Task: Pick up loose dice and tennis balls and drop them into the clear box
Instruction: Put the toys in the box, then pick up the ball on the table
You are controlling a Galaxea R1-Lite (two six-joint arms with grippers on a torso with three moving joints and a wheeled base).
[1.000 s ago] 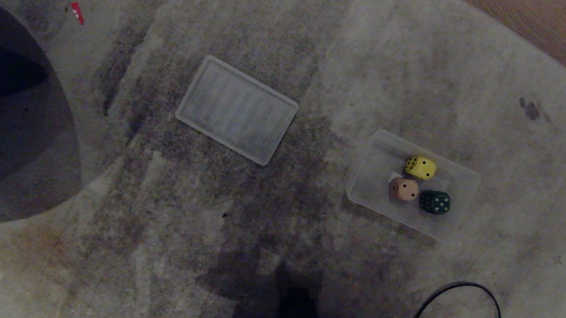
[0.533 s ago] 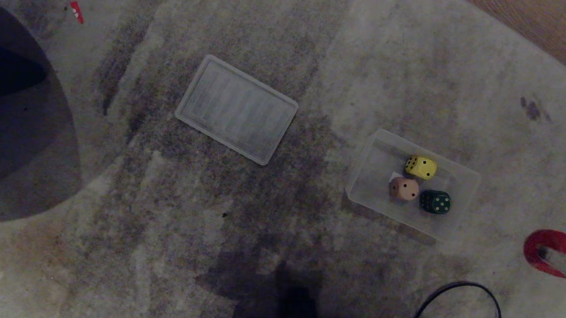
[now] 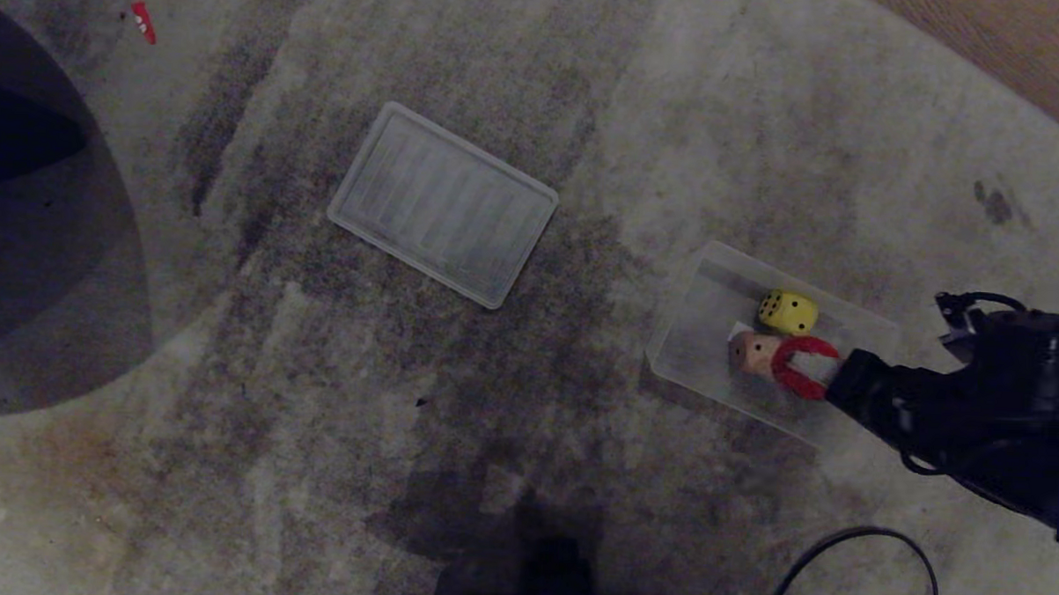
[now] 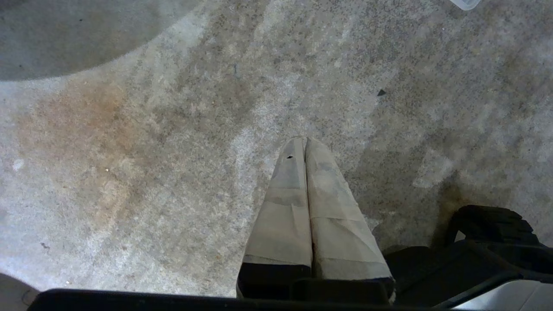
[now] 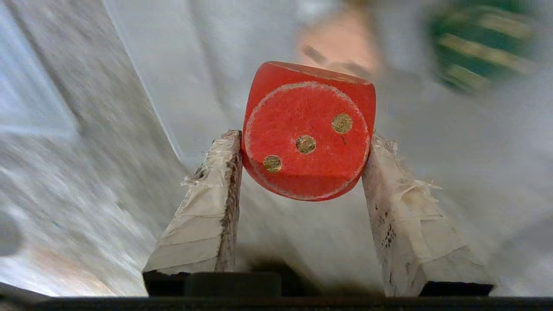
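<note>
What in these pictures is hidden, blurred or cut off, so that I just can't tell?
- Dark green die: hidden in the head view behind the red die and right gripper; smeared by blur in the right wrist view.
- Tennis balls: in no view.
- Tan die: partly covered in the head view; pips blurred in the right wrist view.
- Clear box: outside the left wrist view.
- Left gripper: outside the head view.

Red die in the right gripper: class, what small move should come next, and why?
Probably open the right gripper and let the red die drop. It is pinched between the taped fingers, and the head view shows it over the clear box, beside the tan die and yellow die, so nothing seems left but the release.
</note>
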